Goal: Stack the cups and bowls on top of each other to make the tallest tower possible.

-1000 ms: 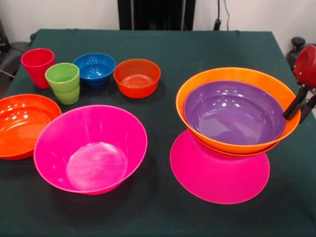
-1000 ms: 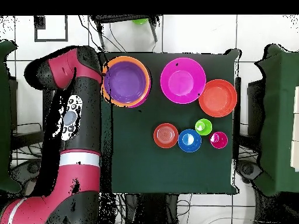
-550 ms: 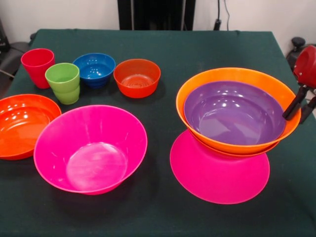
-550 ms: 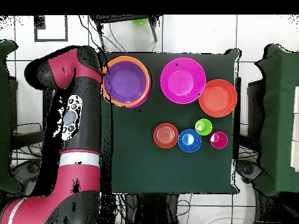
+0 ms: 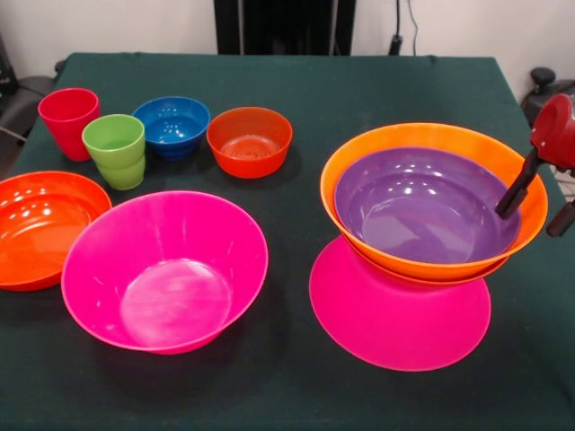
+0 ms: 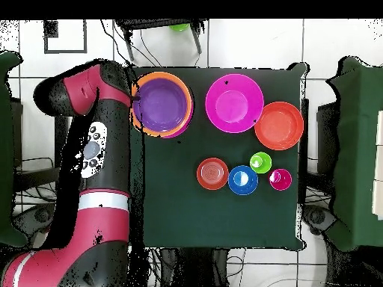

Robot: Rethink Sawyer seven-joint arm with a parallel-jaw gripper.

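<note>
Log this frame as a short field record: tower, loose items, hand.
tower: purple bowl nested in orange bowl, on upturned hot pink bowl
loose bowls: hot pink bowl, shallow red-orange bowl, small red-orange bowl, blue bowl
cups: red cup, lime green cup, both upright, unstacked
hand: hand open at the orange bowl's rim, holding nothing

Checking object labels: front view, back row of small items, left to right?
red cup → lime green cup → small blue bowl → small red-orange bowl. All four stand upright and empty, apart from the tower further right.
</note>
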